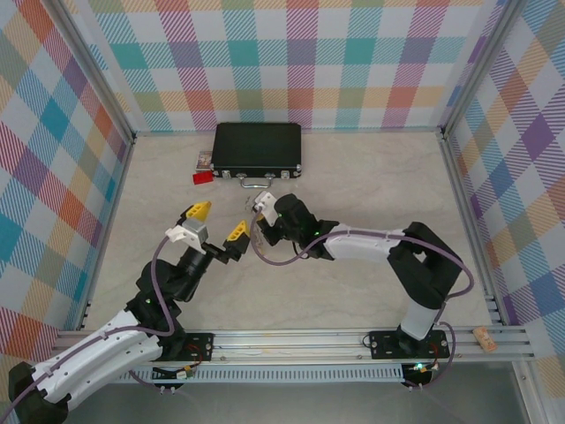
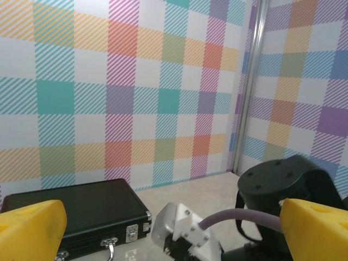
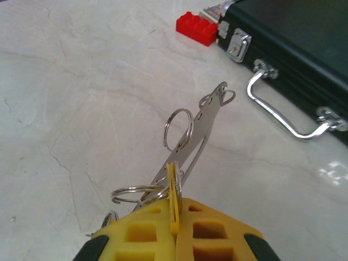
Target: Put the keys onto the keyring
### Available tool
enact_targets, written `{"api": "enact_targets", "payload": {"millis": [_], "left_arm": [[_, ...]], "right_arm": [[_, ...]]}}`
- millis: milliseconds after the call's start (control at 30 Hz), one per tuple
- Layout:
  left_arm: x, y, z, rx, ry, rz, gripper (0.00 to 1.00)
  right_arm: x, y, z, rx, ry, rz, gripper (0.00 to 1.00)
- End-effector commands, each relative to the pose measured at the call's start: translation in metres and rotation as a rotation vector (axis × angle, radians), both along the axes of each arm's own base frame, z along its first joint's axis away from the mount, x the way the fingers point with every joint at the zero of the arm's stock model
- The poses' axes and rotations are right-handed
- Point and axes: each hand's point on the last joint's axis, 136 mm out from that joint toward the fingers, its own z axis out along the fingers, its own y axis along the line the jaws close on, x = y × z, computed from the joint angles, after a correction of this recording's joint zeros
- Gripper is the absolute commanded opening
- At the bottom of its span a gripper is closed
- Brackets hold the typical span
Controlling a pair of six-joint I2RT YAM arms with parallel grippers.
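The right gripper (image 3: 175, 211) sits at 6 o'clock in its wrist view, its yellow fingers (image 3: 142, 234) pressed together on the near end of the keyring (image 3: 209, 117). Clamped edge-on in the seam with it is a thin yellow-orange sliver, apparently the head of one of the keys (image 3: 173, 187); its blade cannot be made out.

The keyring is a flat, narrow strip of pale grey metal, slightly bowed, with a row of small holes along it. It points from the fingers toward 1 o'clock and is held above the table (image 3: 65, 81). Several thin wire rings (image 3: 178, 129) hang from it: one at mid-length, two more down by the fingertips, and a tiny pair at the far tip.

Farther off, a red block (image 3: 197, 28) lies at 12 o'clock. Just beside it at 1 to 2 o'clock is a black case (image 3: 293, 32) with chrome latches and a chrome handle (image 3: 283, 117). A small printed card pokes out by the case's corner, its print too small to read.

From above, the left gripper (image 1: 221, 221) is spread wide and holds nothing. It is at 8 o'clock from the keyring and near it.
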Motion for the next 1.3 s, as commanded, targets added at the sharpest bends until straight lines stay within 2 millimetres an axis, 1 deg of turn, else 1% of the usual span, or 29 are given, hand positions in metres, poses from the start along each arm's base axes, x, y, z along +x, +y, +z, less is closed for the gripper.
{"api": "enact_targets", "payload": {"millis": [0,67,200,333,767,1000,1267], "left_arm": [[-0.003,0.006,0.007,-0.024,-0.030,0.017,1.00],[-0.002,0.009,0.006,-0.030,-0.029,0.032,1.00],[-0.002,0.010,0.005,-0.029,-0.028,0.040,1.00],[0.001,0.014,0.002,-0.025,-0.017,0.066,1.00],[0.004,0.012,-0.003,-0.002,-0.003,0.076,1.00],[0.007,0.009,-0.010,0.020,0.019,0.075,1.00],[0.007,0.008,-0.014,0.026,0.031,0.070,1.00]], "right_arm": [[0.006,0.020,0.012,0.099,0.022,-0.010,0.00],[0.008,0.022,0.006,0.098,0.031,-0.017,0.00],[0.012,0.021,-0.008,0.079,0.044,-0.043,0.00],[0.017,0.011,-0.017,0.049,0.034,-0.091,0.00],[0.027,-0.023,-0.027,0.027,0.037,-0.164,0.00],[0.029,-0.038,-0.033,0.018,0.045,-0.184,0.00],[0.030,-0.056,-0.045,-0.019,0.056,-0.214,0.00]]}}
